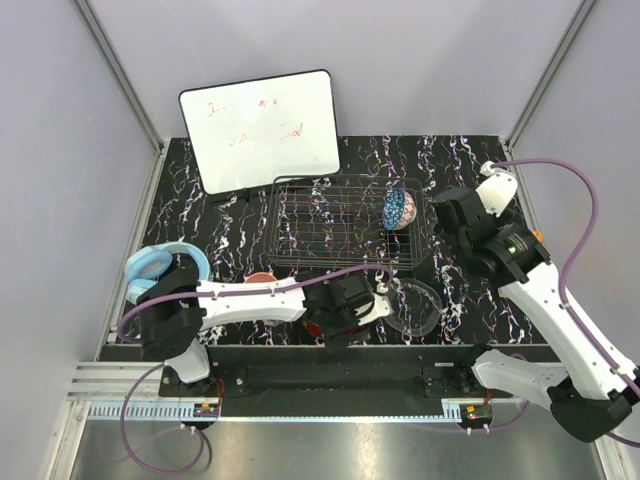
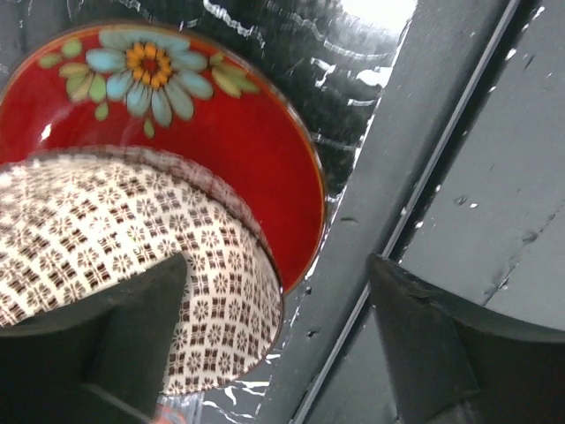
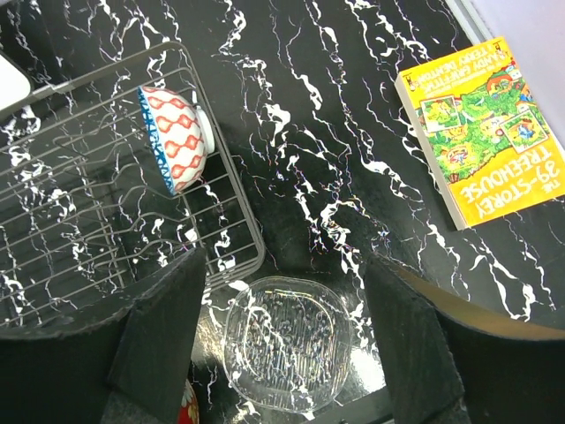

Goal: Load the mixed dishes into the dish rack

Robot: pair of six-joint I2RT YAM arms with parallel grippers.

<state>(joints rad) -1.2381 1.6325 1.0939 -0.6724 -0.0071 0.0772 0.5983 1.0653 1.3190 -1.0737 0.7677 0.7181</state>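
Observation:
The dark wire dish rack stands mid-table with the blue patterned bowl on its side at its right end; both show in the right wrist view, rack and bowl. The clear glass bowl lies in front of the rack, below my open, empty right gripper, which hangs high. My left gripper is open over the red floral plate and the cream-gold patterned bowl. One finger overlaps the bowl. The stemmed glass is out of view.
A white whiteboard leans at the back left. A pair of light-blue headphones sits at the far left. A small pinkish-red round thing shows behind the left arm. A yellow book lies right of the rack. The table's front edge is close.

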